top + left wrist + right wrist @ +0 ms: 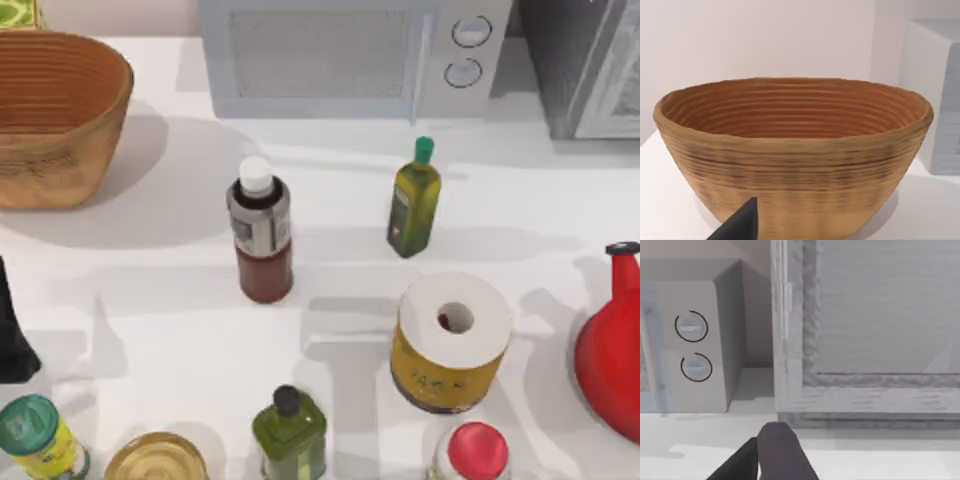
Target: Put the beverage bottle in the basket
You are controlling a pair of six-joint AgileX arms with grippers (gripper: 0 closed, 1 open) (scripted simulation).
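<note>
Beverage bottle is standing upright, long axis vertical, mid-table, well apart from the basket at the far left corner. I am judging my left gripper, at the left edge, nearer; finger spread cannot be told for either gripper.

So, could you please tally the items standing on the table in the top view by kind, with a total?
Bottles: 3 (beverage bottle, slim olive-green bottle, squat green bottle)
Baskets: 1 (basket)
Paper rolls: 1 (roll)
Red jugs: 1 (jug)
Lidded jars or cans at the near edge: 3 (green-lidded, gold-lidded, red-lidded)
Microwaves: 1 (microwave)
Cabinet-like appliances: 1 (grey)
Boxes: 1 (green-yellow)
Total: 12
</note>
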